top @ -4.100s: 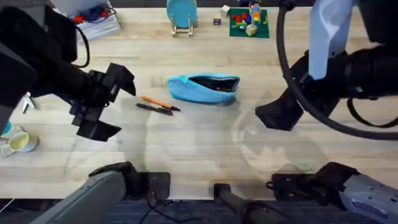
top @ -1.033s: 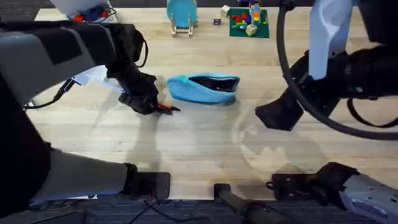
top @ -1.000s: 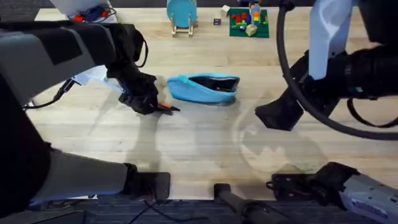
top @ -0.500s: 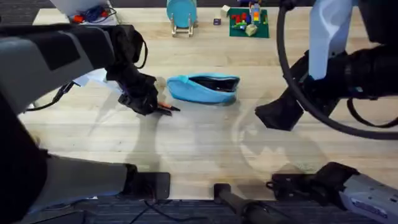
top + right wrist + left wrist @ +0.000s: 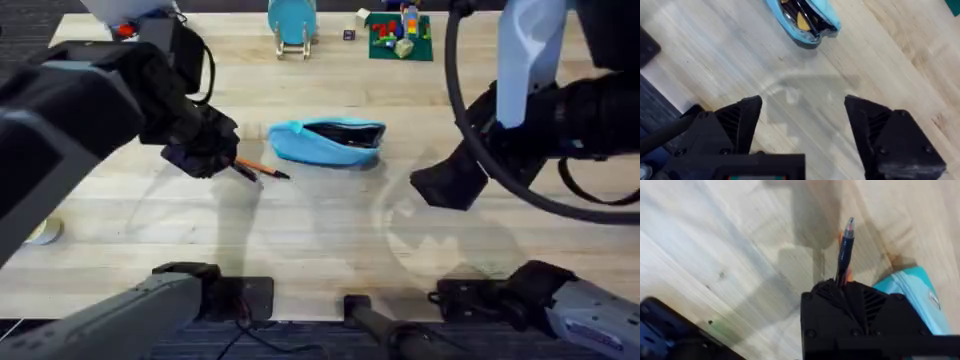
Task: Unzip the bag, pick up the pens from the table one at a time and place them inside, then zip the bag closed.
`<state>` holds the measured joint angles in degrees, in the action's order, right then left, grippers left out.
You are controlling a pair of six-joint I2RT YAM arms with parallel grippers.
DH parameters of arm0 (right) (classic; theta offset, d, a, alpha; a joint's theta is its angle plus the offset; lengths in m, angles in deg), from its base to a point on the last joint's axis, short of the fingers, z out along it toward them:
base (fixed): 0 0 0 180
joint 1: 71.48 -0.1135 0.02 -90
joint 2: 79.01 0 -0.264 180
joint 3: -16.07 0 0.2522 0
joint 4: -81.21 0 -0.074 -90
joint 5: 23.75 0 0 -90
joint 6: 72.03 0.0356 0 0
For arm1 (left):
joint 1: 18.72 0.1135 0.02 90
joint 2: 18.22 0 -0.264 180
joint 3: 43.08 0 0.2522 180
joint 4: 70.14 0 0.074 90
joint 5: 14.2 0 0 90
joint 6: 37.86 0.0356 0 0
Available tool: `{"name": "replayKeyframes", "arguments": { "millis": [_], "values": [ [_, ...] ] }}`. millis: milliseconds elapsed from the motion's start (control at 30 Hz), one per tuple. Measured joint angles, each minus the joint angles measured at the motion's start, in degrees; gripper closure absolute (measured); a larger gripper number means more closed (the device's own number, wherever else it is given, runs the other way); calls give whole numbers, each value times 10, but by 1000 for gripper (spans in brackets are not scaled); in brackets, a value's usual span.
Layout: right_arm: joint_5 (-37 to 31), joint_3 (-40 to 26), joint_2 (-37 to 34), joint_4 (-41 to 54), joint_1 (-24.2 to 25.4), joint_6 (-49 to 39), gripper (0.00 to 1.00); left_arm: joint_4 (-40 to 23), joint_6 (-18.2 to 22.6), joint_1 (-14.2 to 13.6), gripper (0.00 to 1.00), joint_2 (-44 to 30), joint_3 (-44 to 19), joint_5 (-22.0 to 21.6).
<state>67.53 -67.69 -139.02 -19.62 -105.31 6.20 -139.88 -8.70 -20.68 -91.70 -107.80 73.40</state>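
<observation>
The light blue bag [image 5: 328, 141] lies unzipped mid-table, dark inside, with items showing in its mouth in the right wrist view [image 5: 802, 20]. My left gripper [image 5: 230, 162] is just left of it, shut on the black pen [image 5: 845, 250], which sticks out past the fingertips above the table [image 5: 320, 240]. An orange pen [image 5: 265, 169] lies on the wood right beside it, between the gripper and the bag. The bag's blue end [image 5: 912, 295] is close to that gripper. My right gripper [image 5: 455, 182] hovers right of the bag, open and holding nothing, fingers [image 5: 740, 117] spread wide.
A teal round stand [image 5: 292, 20] and a green plate with toy bricks [image 5: 400, 35] sit at the far edge. Papers lie at the far left corner [image 5: 130, 25]. A small cup [image 5: 42, 232] is at the left edge.
The left gripper came in from the left onto the two pens, shut on the black one, and now has raised it slightly. The right arm has not moved.
</observation>
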Motion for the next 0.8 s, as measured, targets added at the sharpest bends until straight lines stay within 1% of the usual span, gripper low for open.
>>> {"name": "replayKeyframes", "arguments": {
  "millis": [233, 367, 567, 667, 800],
  "values": [
    [0, 0, 0, 0, 0, 0, 3, -5, 102, 0, 958, 65, 0, 9],
    [0, 0, 0, 0, 0, 0, 3, -6, 173, 0, 959, 97, 0, 20],
    [0, 0, 0, 0, 0, 0, 4, -7, 294, 0, 959, 135, 0, 50],
    [0, 0, 0, 0, 0, 0, 4, -15, 351, 0, 959, 147, -1, 75],
    [0, 0, 0, 0, 0, 0, 5, -38, 408, 0, 959, 147, -22, 110]
  ]
}}
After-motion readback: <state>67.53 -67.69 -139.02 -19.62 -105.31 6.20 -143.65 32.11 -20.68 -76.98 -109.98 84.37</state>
